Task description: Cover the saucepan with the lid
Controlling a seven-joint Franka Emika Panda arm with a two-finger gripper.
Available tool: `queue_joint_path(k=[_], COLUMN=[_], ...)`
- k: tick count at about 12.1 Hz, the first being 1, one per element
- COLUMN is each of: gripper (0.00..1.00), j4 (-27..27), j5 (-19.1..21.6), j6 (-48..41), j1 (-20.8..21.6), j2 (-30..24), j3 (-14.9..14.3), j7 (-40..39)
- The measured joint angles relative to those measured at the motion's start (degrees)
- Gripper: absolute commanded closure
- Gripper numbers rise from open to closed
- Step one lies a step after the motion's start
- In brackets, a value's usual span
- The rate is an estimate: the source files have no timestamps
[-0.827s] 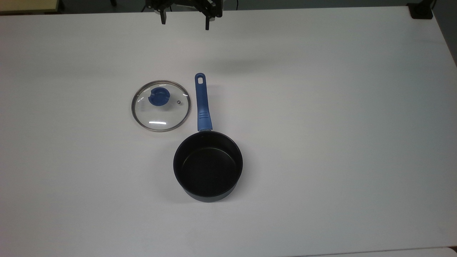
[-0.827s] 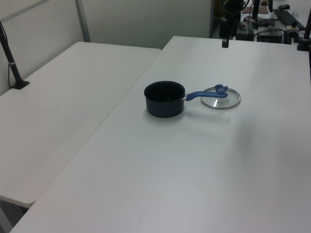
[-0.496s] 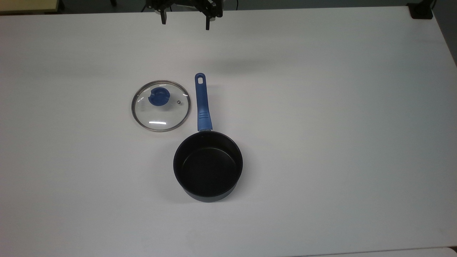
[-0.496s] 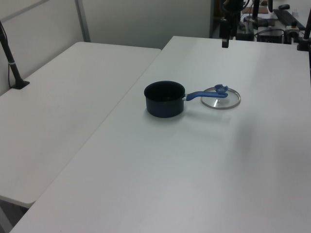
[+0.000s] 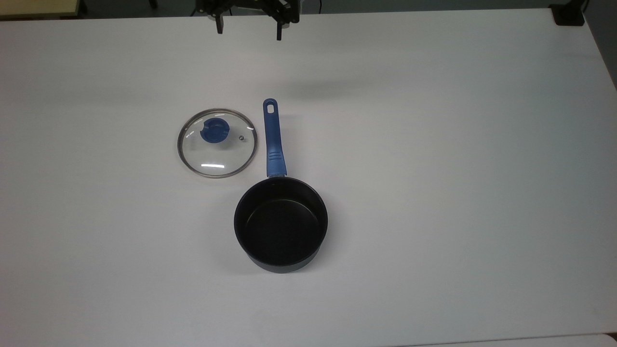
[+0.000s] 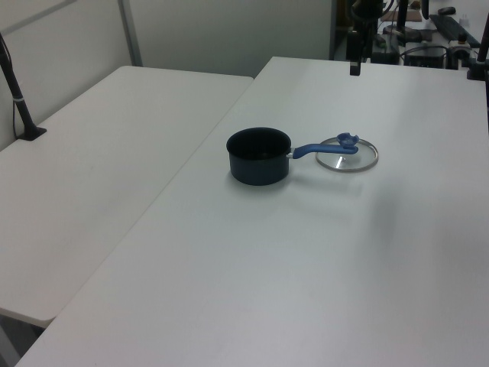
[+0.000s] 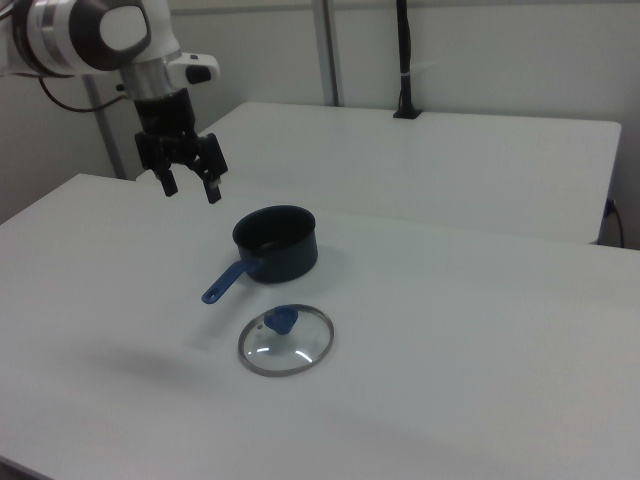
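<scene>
hand [image 7: 191,188] spread, raised | lid [image 7: 286,340] flat on table, well apart | saucepan [image 7: 276,243] uncovered

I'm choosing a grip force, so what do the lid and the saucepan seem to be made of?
The lid: apparently clear glass, since the table shows through it and it throws a bright glint, with a shiny metal-looking rim and a blue knob, probably plastic. The saucepan: likely metal with a matte black, nonstick-looking coating inside and a dark outer wall; its blue handle looks like moulded plastic with ridges.

Black saucepan [image 5: 280,224] with blue handle; clear lid [image 5: 217,142] with blue knob; white table [image 5: 434,144].
</scene>
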Motion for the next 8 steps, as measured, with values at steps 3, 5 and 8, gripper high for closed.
queue_joint_path(k=[3,5,8], gripper=[0.0,0.0,0.0], j4=[-3.41,-6.46,-13.15], j5=[0.0,0.02,0.04], j6=[3.36,5.38,12.0], j1=[-3.62,-7.3,-9.78], j2=[0.11,0.2,1.07], j3=[-0.65,-0.83,-0.95], j7=[-7.81,-14.02,-16.67])
